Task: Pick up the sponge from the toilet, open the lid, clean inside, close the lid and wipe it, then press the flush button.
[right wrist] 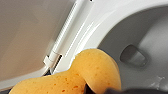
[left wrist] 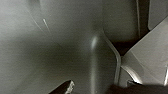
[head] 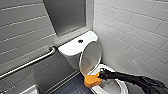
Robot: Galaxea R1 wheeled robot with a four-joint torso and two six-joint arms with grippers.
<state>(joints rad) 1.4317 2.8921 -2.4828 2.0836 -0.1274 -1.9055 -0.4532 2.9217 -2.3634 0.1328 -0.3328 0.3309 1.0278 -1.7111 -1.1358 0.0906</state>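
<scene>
Right gripper (head: 100, 75) is clamped on the orange sponge (head: 91, 80), apparently against the toilet (head: 75, 47) bowl's rim, beside the raised lid (head: 90, 57).

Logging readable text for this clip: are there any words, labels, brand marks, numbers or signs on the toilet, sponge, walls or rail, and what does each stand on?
None can be read.
The white glossy ceramic toilet, its raised white oval plastic lid, the small round dark flush button, the orange rounded sponge held by the right gripper, the white tiled wall and the metal grab rail show no lettering.
</scene>
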